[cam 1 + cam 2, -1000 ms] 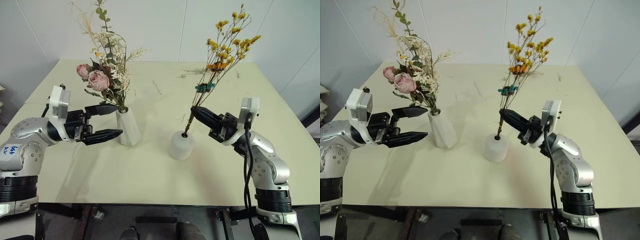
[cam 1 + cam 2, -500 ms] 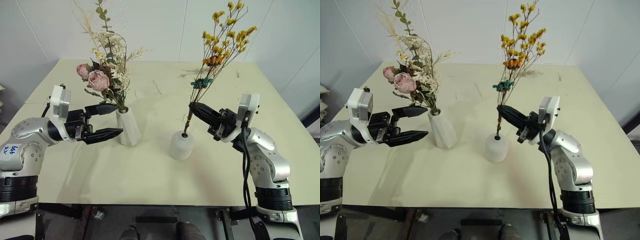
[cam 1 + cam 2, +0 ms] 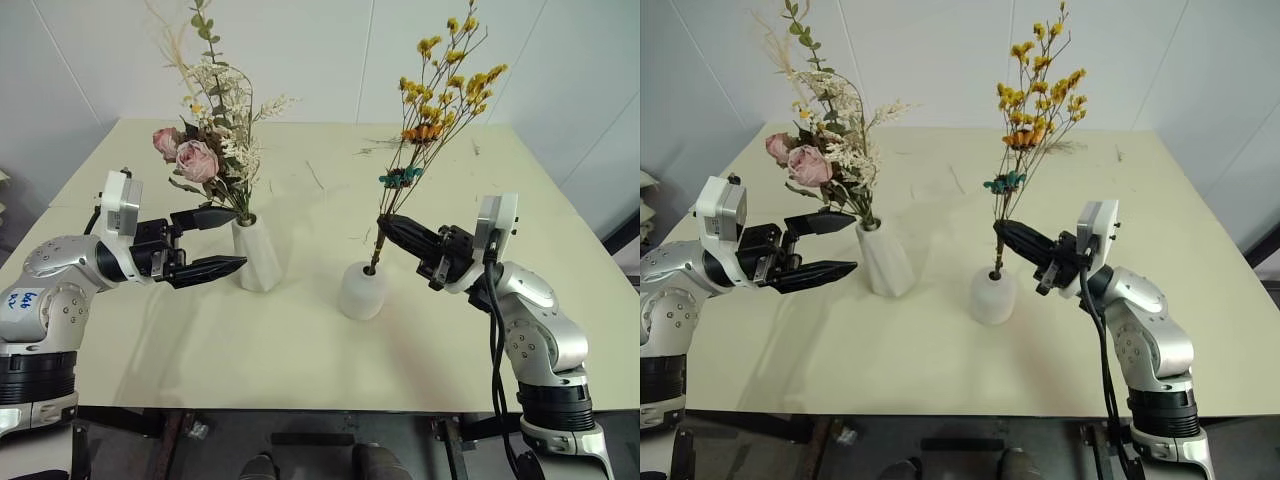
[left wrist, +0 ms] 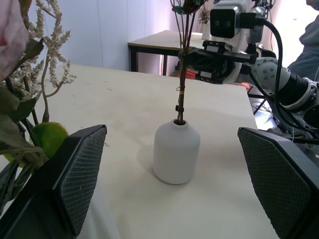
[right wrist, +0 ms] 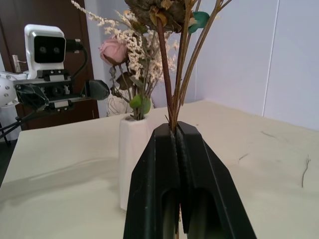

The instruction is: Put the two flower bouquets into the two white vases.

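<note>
A pale cream table (image 3: 300,350) holds two white vases side by side, well apart, near its middle. On the left stands the tall vase (image 3: 256,254), matte white with a tapered, twisted, faceted body. The big bouquet (image 3: 212,140) rises out of its mouth: two dusty pink roses low on the left side, cream and white feathery sprigs around them, dark green leaves, and a thin leafy stalk reaching highest.

To the right sits the short round vase (image 3: 362,290), smooth, white and bulbous with a small hole at the top. The thin bouquet (image 3: 440,95) has its brown stems reaching down to that hole and leans up and to the right. Its head fans into many small yellow and orange flowers, with a small teal cluster lower on the stems.

The right gripper (image 3: 388,228) has its two black fingers pressed together, pinching the brown stems just above the short round vase. The left gripper (image 3: 212,243) hangs level just left of the tall vase, its fingers spread wide, one above the other, holding nothing.

A few loose dried twig scraps (image 3: 385,146) lie on the far part of the table
</note>
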